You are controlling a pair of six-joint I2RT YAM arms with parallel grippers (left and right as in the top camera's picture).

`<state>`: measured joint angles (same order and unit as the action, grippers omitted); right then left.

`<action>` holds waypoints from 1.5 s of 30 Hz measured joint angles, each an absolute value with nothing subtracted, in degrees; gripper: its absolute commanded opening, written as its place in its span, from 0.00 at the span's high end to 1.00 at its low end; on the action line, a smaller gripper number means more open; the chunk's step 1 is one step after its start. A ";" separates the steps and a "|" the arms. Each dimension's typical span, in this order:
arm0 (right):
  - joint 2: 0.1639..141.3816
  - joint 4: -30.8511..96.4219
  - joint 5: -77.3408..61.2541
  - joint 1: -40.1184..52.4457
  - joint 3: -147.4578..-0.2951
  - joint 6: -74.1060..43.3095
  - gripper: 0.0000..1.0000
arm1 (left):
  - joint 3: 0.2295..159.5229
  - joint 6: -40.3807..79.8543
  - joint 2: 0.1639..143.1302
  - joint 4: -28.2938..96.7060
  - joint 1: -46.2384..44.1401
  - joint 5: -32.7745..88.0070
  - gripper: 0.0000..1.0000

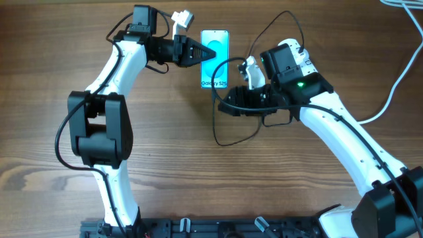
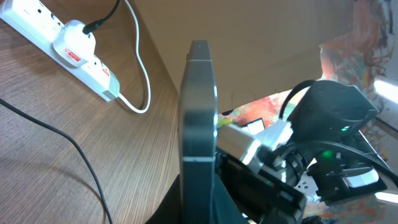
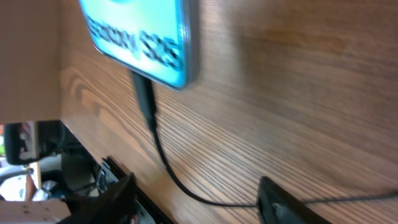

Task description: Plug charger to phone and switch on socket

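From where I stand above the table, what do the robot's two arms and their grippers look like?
The left arm and right arm are smooth white tubes linked by chunky black joint housings, with thin black cables looping alongside. Each ends in a black two-finger gripper, the left gripper and right gripper, tapering forward. A small green light glows near the right wrist.

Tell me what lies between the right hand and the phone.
In the right wrist view, only the charger crosses the bare tabletop there, running from the phone to between the fingers of the right hand.
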<state>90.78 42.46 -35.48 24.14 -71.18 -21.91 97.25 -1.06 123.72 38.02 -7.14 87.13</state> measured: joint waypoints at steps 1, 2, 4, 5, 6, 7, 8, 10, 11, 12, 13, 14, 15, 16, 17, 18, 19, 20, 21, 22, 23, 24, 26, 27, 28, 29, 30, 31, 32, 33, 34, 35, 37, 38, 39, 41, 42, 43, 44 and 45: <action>90.78 41.01 -35.64 24.43 -71.18 -22.70 0.50 | 97.25 -1.06 123.72 38.22 -7.14 87.13 0.96; 90.78 39.97 -35.55 24.86 -71.18 -23.46 0.52 | 97.25 -0.99 123.72 38.35 -7.14 87.13 0.96; 90.78 38.35 -34.37 26.09 -71.18 -25.67 0.53 | 97.25 -0.45 123.72 38.35 -7.14 87.13 0.96; 90.78 37.80 -33.50 26.63 -71.18 -26.48 0.53 | 97.25 0.21 123.72 38.35 -7.14 87.13 0.96; 90.78 37.10 -31.55 27.77 -71.18 -28.08 0.54 | 97.25 1.02 123.72 38.33 -7.14 87.13 0.96; 90.78 36.71 -30.06 28.51 -71.18 -28.97 0.54 | 97.25 1.63 123.72 38.35 -7.14 87.13 0.96; 90.78 36.36 -28.73 29.28 -71.18 -29.74 0.54 | 97.25 2.35 123.72 38.35 -7.14 87.11 0.96; 90.80 35.38 -25.28 31.48 -71.18 -31.77 0.55 | 97.25 4.34 123.72 38.35 -7.14 87.07 0.96; 90.80 34.76 -23.51 32.56 -71.18 -32.75 0.55 | 97.25 5.43 123.72 38.35 -7.14 86.87 0.96; 90.80 34.46 -22.24 33.30 -71.18 -33.80 0.58 | 97.25 6.42 123.72 38.35 -7.14 86.67 0.96; 90.80 34.11 -19.66 34.59 -71.18 -34.33 0.59 | 97.25 7.51 123.72 38.35 -7.14 86.35 0.96; 90.80 33.95 -18.44 34.92 -71.18 -34.79 0.62 | 97.25 7.94 123.72 38.35 -7.14 86.19 0.96; 90.80 33.78 -17.45 35.05 -71.18 -34.96 0.63 | 97.25 8.19 123.72 38.35 -7.14 86.17 0.96; 90.80 33.56 -16.49 35.05 -71.18 -35.33 0.64 | 97.25 8.38 123.72 38.35 -7.14 86.00 0.96; 90.80 33.32 -15.70 35.05 -71.18 -35.62 0.64 | 97.25 8.69 123.72 38.35 -7.14 85.67 0.96; 90.80 33.17 -15.05 35.05 -71.18 -35.77 0.65 | 97.25 8.93 123.72 38.35 -7.14 85.27 0.96; 90.80 33.15 -14.68 35.05 -71.18 -35.94 0.66 | 97.25 8.99 123.72 38.37 -7.14 84.97 0.96; 90.80 33.19 -14.46 35.05 -71.20 -35.99 0.67 | 97.25 9.13 123.72 38.39 -7.14 84.86 0.96; 90.80 33.56 -14.31 35.05 -71.33 -36.01 0.67 | 97.25 9.17 123.72 38.41 -7.14 84.68 0.96; 90.80 33.87 -14.26 35.05 -71.48 -35.99 0.67 | 97.25 9.23 123.72 38.46 -7.14 84.47 0.96; 90.83 34.87 -14.24 35.05 -72.03 -36.01 0.67 | 97.25 9.34 123.72 38.52 -7.14 84.36 0.96; 90.85 35.73 -14.11 35.07 -72.58 -35.99 0.69 | 97.25 9.37 123.72 38.54 -7.16 84.25 0.96; 90.85 37.01 -13.78 35.05 -74.06 -36.03 0.72 | 97.25 9.37 123.72 38.54 -7.14 84.23 0.96; 90.85 37.21 -13.61 35.05 -74.72 -36.01 0.73 | 97.25 9.37 123.72 38.54 -7.14 84.20 0.96; 90.85 37.43 -13.45 35.05 -75.13 -35.99 0.73 | 97.25 9.39 123.72 38.54 -7.14 84.18 0.96; 90.85 37.87 -13.43 35.05 -75.40 -35.99 0.74 | 97.25 9.39 123.72 38.54 -7.14 84.07 0.96; 90.85 38.39 -13.43 35.05 -75.46 -36.03 0.74 | 97.25 9.50 123.72 38.54 -7.14 84.01 0.96; 90.85 39.07 -13.43 35.05 -75.46 -36.01 0.74 | 97.25 9.80 123.72 38.54 -7.14 83.85 0.96; 90.85 39.11 -13.47 35.05 -75.46 -36.01 0.74 | 97.25 9.98 123.72 38.54 -7.14 83.79 0.96; 90.85 39.22 -13.67 35.05 -75.48 -35.99 0.75 | 97.25 10.02 123.72 38.54 -7.14 83.77 0.96; 90.85 39.29 -13.72 35.05 -75.48 -35.99 0.75 | 97.25 10.24 123.72 38.54 -7.14 83.77 0.96; 90.85 39.38 -13.78 35.05 -75.48 -36.01 0.76 | 97.25 10.26 123.72 38.54 -7.14 83.77 0.96; 90.85 39.42 -13.91 35.05 -75.48 -35.99 0.78 | 97.25 10.26 123.72 38.54 -7.14 83.70 0.96; 90.85 39.42 -13.91 35.05 -75.48 -36.05 0.79 | 97.25 10.26 123.72 38.54 -7.14 83.61 0.96; 90.85 39.42 -13.91 35.05 -75.48 -36.01 0.80 | 97.25 10.28 123.72 38.54 -7.14 83.59 0.96; 90.85 39.40 -13.93 35.05 -75.48 -36.03 0.80 | 97.25 10.35 123.72 38.52 -7.14 83.57 0.96; 90.85 39.40 -13.93 35.05 -75.48 -36.03 0.81 | 97.25 10.39 123.72 38.54 -7.14 83.53 0.96; 90.85 39.40 -13.96 35.05 -75.48 -36.03 0.82 | 97.25 10.41 123.72 38.52 -7.14 83.35 0.96; 90.85 39.40 -14.06 35.05 -75.48 -36.03 0.82 | 97.25 10.41 123.72 38.54 -7.14 83.31 0.96; 90.85 39.40 -14.13 35.05 -75.48 -36.05 0.82 | 97.25 10.41 123.72 38.52 -7.14 83.31 0.96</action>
